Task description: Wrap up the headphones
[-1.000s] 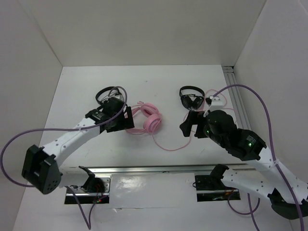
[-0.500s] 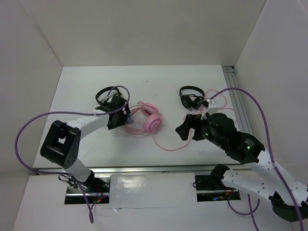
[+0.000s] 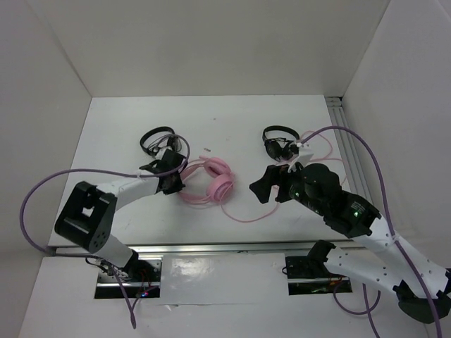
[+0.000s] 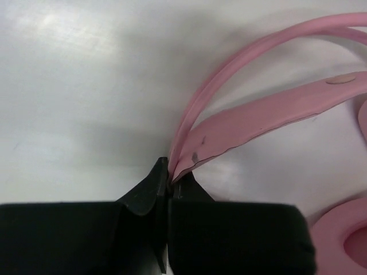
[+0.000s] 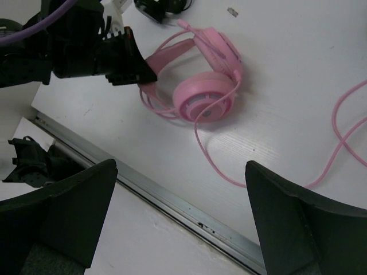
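The pink headphones (image 3: 215, 182) lie on the white table (image 3: 127, 120), cups to the right and wire headband arching left. My left gripper (image 3: 176, 182) is shut on the headband's left end; in the left wrist view the black jaws (image 4: 170, 179) pinch the pink band (image 4: 269, 114). The thin pink cable (image 3: 252, 217) loops from the cup toward the right. My right gripper (image 3: 264, 186) hovers open just right of the headphones, nothing between its fingers. In the right wrist view, it (image 5: 180, 172) looks down on the cup (image 5: 205, 102) and cable (image 5: 218, 166).
Two black headsets lie at the back, one on the left (image 3: 156, 137) and one on the right (image 3: 278, 144). A small grey-brown piece (image 3: 206, 151) lies between them. A metal rail (image 3: 225, 246) runs along the near edge, another (image 3: 349, 148) along the right wall.
My left gripper has closed on the headband and the headphones have shifted slightly toward the near edge. My right gripper has moved left, closer to the headphones, still open.
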Robot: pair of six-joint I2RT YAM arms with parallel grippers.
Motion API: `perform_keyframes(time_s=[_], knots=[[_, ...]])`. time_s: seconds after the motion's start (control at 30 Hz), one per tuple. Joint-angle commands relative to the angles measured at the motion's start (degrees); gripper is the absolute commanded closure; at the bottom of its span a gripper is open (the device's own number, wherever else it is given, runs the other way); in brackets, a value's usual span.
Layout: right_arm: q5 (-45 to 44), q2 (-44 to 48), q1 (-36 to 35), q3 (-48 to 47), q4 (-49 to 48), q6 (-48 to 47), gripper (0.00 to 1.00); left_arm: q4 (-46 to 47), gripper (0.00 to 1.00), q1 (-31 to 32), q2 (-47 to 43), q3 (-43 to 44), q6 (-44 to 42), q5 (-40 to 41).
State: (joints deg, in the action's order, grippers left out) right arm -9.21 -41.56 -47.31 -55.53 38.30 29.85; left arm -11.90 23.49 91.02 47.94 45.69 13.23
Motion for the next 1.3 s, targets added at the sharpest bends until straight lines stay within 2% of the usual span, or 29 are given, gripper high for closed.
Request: perform_keyframes(time_s=[0.0, 0.07, 0.1, 0.2, 0.23, 0.27, 0.33, 0.37, 0.4, 0.47, 0.57, 0.7, 0.83, 1.0, 1.27], knots=[[3.1, 0.9, 0.1, 2.8, -10.2, -2.9, 0.00, -12.0, 1.00, 3.7, -11.0, -2.2, 1.9, 5.4], [6.6, 2.4, 0.1, 6.4, -17.9, -3.4, 0.00, -20.2, 1.00, 5.0, -18.6, 0.8, 2.5, 9.2], [8.8, 3.1, 0.1, 7.9, -21.2, -4.8, 0.00, -23.4, 1.00, 5.7, -25.7, 2.8, 2.5, 11.0], [17.1, 7.0, -0.4, 15.5, -35.7, -6.3, 0.00, -37.5, 1.00, 5.7, -32.4, 15.1, 2.5, 19.1], [18.6, 7.9, -0.4, 17.6, -39.4, -6.3, 0.00, -41.4, 1.00, 5.7, -33.1, 19.3, 2.5, 21.2], [19.9, 8.6, -0.4, 19.8, -43.2, -6.3, 0.00, -44.8, 1.00, 5.7, -33.1, 27.3, 1.6, 23.0], [24.1, 8.6, -0.4, 25.9, -53.8, -8.3, 0.00, -53.1, 1.00, 5.2, -32.4, 35.2, 0.0, 27.6], [25.6, 6.0, -1.0, 27.3, -56.7, -8.8, 0.00, -55.1, 1.00, 5.2, -31.2, 42.0, -1.1, 30.2], [26.3, 4.1, -1.0, 28.2, -61.2, -10.3, 0.00, -56.6, 1.00, 5.2, -30.6, 45.0, -2.3, 31.0], [27.0, -0.9, -1.6, 28.2, -63.4, -11.8, 0.00, -58.9, 1.00, 5.2, -30.1, 50.5, -6.0, 31.5], [27.8, -13.4, -3.2, 22.5, -65.7, -14.8, 0.02, -60.4, 1.00, 4.1, -27.3, 61.4, -9.3, 29.9], [23.5, -21.3, -5.9, 19.1, -66.4, -19.1, 0.04, -62.6, 1.00, 2.4, -23.9, 69.4, -11.7, 27.5], [19.1, -24.8, -6.7, 16.7, -67.0, -20.4, 0.05, -64.5, 1.00, 1.4, -20.1, 75.4, -12.4, 26.3], [11.9, -24.8, -6.7, 18.6, -73.0, -21.0, 0.08, -65.4, 1.00, 0.3, -19.4, 76.7, -13.0, 24.9], [11.9, -29.1, -6.7, 15.5, -74.2, -24.3, 0.14, -65.4, 1.00, -0.8, -18.9, 77.2, -13.5, 22.3]])
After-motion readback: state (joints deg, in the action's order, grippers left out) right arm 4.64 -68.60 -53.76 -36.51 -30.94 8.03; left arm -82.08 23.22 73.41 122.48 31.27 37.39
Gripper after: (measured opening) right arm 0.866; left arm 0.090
